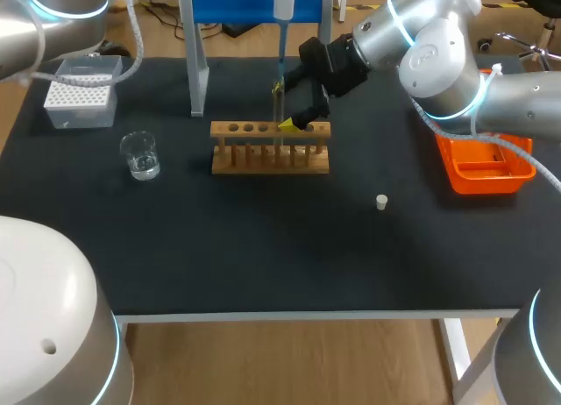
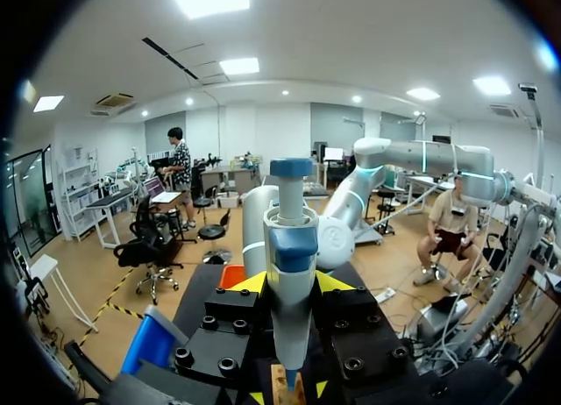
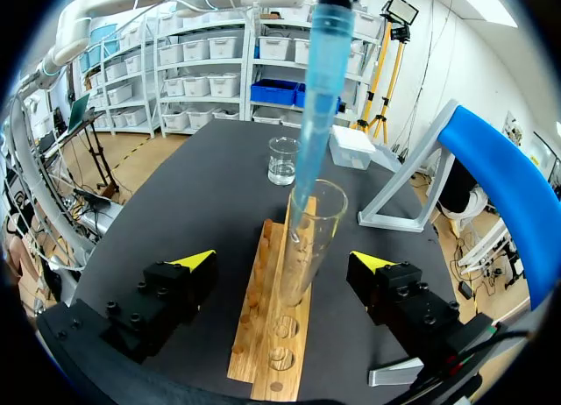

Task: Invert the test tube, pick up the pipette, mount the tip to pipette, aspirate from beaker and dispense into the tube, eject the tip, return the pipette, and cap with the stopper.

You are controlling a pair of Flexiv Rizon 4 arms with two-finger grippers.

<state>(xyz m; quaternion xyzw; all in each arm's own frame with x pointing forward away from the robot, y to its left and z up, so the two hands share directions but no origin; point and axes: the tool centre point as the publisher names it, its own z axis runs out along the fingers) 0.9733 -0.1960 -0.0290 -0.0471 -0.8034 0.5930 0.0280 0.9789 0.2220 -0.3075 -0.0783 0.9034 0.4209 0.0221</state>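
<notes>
A glass test tube (image 3: 307, 247) stands upright in the wooden rack (image 1: 270, 147). The pipette (image 2: 291, 247) hangs straight above it, and its blue tip (image 3: 314, 98) reaches down into the tube's mouth. My left gripper (image 2: 291, 282) is shut on the pipette's body; in the head view only the pipette (image 1: 283, 6) shows, at the top edge. My right gripper (image 3: 282, 263) is open, one finger on each side of the rack and tube, touching neither; one of its yellow fingertips (image 1: 289, 124) shows by the rack. The small white stopper (image 1: 381, 202) lies on the mat to the rack's right.
A beaker (image 1: 140, 154) with a little water stands left of the rack, and a tip box (image 1: 81, 94) sits at the back left. The blue-and-white pipette stand (image 1: 200, 63) rises just behind the rack. An orange tray (image 1: 486, 164) lies at the right, under my right arm.
</notes>
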